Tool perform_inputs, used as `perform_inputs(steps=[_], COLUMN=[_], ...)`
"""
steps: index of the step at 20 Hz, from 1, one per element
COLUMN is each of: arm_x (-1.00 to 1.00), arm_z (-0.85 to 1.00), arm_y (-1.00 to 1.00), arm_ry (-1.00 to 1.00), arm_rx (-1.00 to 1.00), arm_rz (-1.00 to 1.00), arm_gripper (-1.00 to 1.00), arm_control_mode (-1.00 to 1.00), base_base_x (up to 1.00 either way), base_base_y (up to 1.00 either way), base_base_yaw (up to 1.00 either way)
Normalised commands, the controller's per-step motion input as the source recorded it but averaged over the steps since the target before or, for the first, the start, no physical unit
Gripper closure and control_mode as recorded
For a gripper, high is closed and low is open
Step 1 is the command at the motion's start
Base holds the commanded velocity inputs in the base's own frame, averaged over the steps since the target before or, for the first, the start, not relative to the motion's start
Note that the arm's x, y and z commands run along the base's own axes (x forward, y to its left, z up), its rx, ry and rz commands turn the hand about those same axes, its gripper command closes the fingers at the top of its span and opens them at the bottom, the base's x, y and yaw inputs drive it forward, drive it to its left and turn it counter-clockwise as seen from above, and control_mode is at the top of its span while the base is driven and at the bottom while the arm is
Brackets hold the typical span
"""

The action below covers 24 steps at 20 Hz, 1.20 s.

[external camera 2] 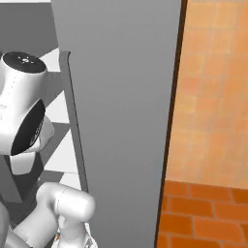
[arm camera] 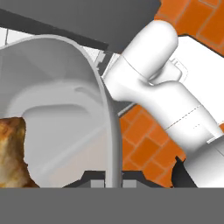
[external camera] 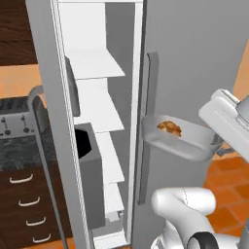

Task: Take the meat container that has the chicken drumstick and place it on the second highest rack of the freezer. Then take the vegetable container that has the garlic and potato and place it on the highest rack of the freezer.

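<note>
The grey meat container hangs tilted in front of the freezer door, just right of its long handle. The golden-brown chicken drumstick lies inside it. My gripper is shut on the container's right rim. In the hand view the rim runs down between my fingertips, with the drumstick at lower left. The freezer stands open at left, with the highest rack above the second highest rack. The vegetable container is out of view.
A dark bin sits on the freezer's inner left side, beside the lower shelves. A toaster stands on the counter over drawers at far left. The door blocks the right; an orange tile floor lies below.
</note>
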Motion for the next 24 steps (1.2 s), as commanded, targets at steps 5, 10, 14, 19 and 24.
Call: perform_inputs(steps=[5,10,14,19,24], arm_x=[0.0,0.0,0.0,0.0,-0.07], arm_z=[0.0,0.0,0.0,0.0,0.0], arm_y=[0.0,0.0,0.0,0.0,0.15], arm_ry=[0.0,0.0,0.0,0.0,-0.07], arm_rx=[0.0,0.0,0.0,0.0,0.0], arm_rz=[0.0,0.0,0.0,0.0,-0.14], arm_gripper=[1.0,1.0,1.0,1.0,1.0], arm_control_mode=[1.0,1.0,1.0,1.0,-1.0], base_base_x=[0.42,0.12,0.62,0.53,-0.02], base_base_y=[-0.01,0.0,0.01,0.15,0.15], base_base_yaw=[0.42,0.48,0.34,0.17,-0.01])
